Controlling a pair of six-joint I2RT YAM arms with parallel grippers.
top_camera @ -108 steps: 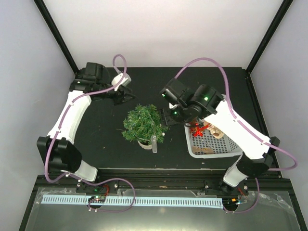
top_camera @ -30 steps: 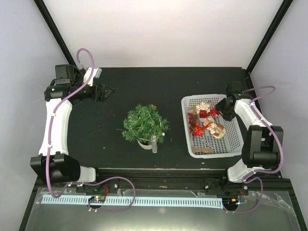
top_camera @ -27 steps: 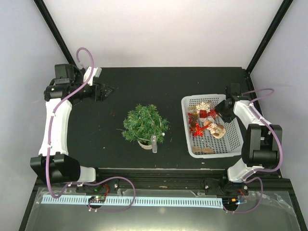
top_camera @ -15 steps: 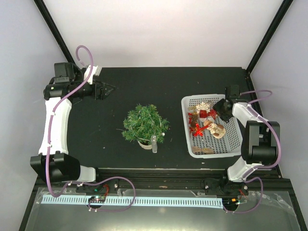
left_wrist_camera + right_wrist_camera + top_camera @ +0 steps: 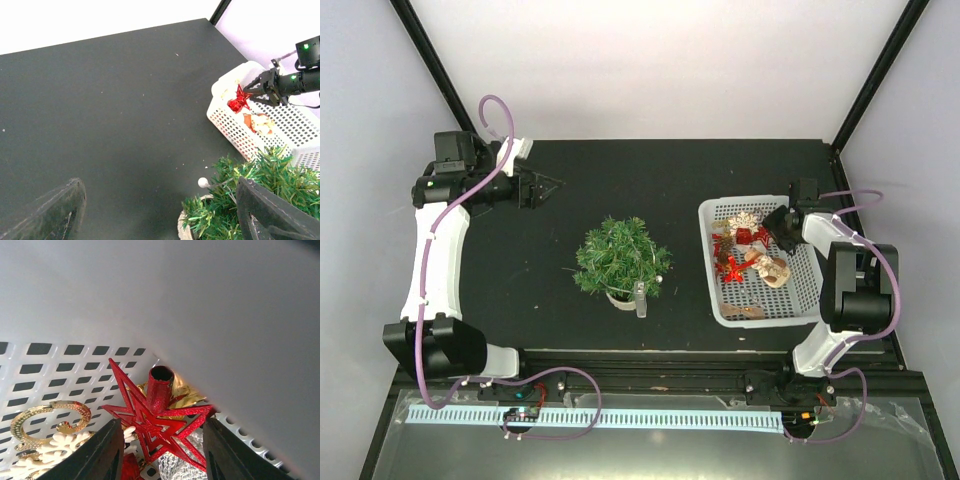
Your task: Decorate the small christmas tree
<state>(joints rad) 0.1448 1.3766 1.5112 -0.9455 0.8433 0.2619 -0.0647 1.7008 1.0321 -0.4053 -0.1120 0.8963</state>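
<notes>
The small christmas tree (image 5: 620,258), bushy green in a cream pot, stands mid-table; it also fills the lower right of the left wrist view (image 5: 260,200). A white bead (image 5: 202,182) hangs off its edge. A red star topper (image 5: 160,412) stands in the white mesh basket (image 5: 708,275). My right gripper (image 5: 776,228) reaches into the basket, open. Its fingers stand on either side of the star, and I cannot tell if they touch it. My left gripper (image 5: 535,190) hangs open and empty at the back left, well away from the tree.
The basket also holds a white snowflake (image 5: 745,218), a gold ring ornament (image 5: 50,415), a tan figure (image 5: 772,268) and other red pieces. A pale ornament (image 5: 640,298) hangs by the tree's pot. Black frame posts rise at the table's back corners.
Both arms have pulled back from the tree. In the last second my right gripper edged left toward the star and its jaws widened. The left arm stayed still.
</notes>
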